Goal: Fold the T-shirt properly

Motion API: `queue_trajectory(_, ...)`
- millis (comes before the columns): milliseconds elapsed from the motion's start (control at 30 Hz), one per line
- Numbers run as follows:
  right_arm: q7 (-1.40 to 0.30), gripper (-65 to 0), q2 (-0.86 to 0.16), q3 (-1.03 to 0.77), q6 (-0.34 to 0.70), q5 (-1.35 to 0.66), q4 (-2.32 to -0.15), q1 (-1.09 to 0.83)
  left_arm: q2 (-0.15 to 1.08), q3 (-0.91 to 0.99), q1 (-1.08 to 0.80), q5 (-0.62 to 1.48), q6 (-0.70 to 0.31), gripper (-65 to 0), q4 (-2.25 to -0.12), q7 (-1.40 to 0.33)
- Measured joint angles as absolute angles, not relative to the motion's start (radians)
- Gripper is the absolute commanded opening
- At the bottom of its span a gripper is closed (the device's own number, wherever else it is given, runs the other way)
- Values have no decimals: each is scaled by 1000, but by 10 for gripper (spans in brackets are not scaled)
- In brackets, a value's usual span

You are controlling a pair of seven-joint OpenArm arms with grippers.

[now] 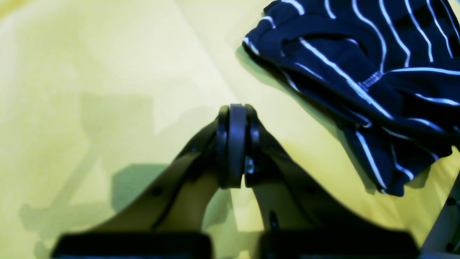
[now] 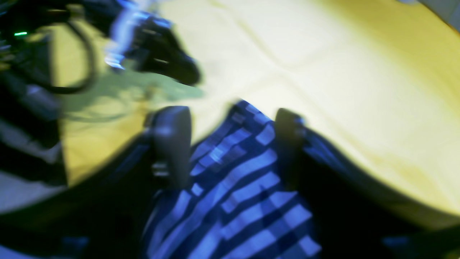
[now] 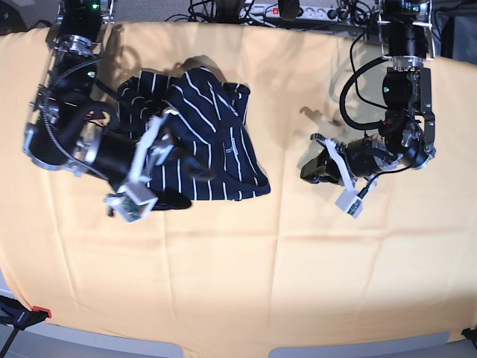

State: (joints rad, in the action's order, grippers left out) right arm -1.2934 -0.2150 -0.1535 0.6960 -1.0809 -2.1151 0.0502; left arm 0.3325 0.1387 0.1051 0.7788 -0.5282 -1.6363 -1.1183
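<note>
The T-shirt [image 3: 216, 127], dark navy with thin white stripes, lies crumpled on the left half of the table. In the base view my right gripper [image 3: 195, 173] is over the shirt's lower part. The blurred right wrist view shows that gripper [image 2: 230, 144] with its fingers [image 2: 172, 144] apart and striped fabric [image 2: 233, 187] lying between and under them. My left gripper [image 3: 307, 171] hovers over bare cloth to the right of the shirt. Up close it [image 1: 235, 111] is shut with nothing in it, and the shirt [image 1: 359, 54] sits off to its upper right, apart from it.
A yellow-orange cloth [image 3: 261, 283] covers the whole table. A power strip and cables [image 3: 298, 11] run along the back edge. A red-tipped clamp [image 3: 37, 312] sits at the front left corner.
</note>
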Motion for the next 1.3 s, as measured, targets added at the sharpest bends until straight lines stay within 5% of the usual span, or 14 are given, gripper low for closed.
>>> queue_trajectory(33, -1294, -607, -228, -187, 696, -1080, -2115, 34, 333, 139, 105, 778, -528, -650, -1636, -1119)
queue_trajectory(67, -1292, -650, -238, -214, 696, -1069, -2115, 12, 333, 139, 104, 778, -528, -650, -1636, -1119)
queue_trajectory(333, -1156, -650, -263, -238, 693, -910, -2018, -181, 333, 139, 106, 849, -528, -650, -1636, -1119)
queue_trajectory(500, -1416, -650, -260, -131, 693, -1188, -2030, -235, 333, 139, 108, 853, -561, -650, -1636, -1124)
queue_trajectory(767, -1409, -650, -257, 9, 697, -1315, -2032, -239, 339, 139, 109, 912, -561, -650, -1636, -1126)
queue_trajectory(967, -1237, -650, -257, -65, 697, -1118, -2033, -114, 341, 139, 132, 1192, -685, -650, -1637, -1288)
queue_trajectory(1100, -1068, -650, -260, -108, 693, -797, -2033, -82, 342, 128, 129, 1454, -690, -650, -1639, -1407)
queue_trajectory(1300, -958, -650, -334, -86, 698, -689, -1859, 37, 344, -72, 130, 1350, -691, -650, -1656, -1406)
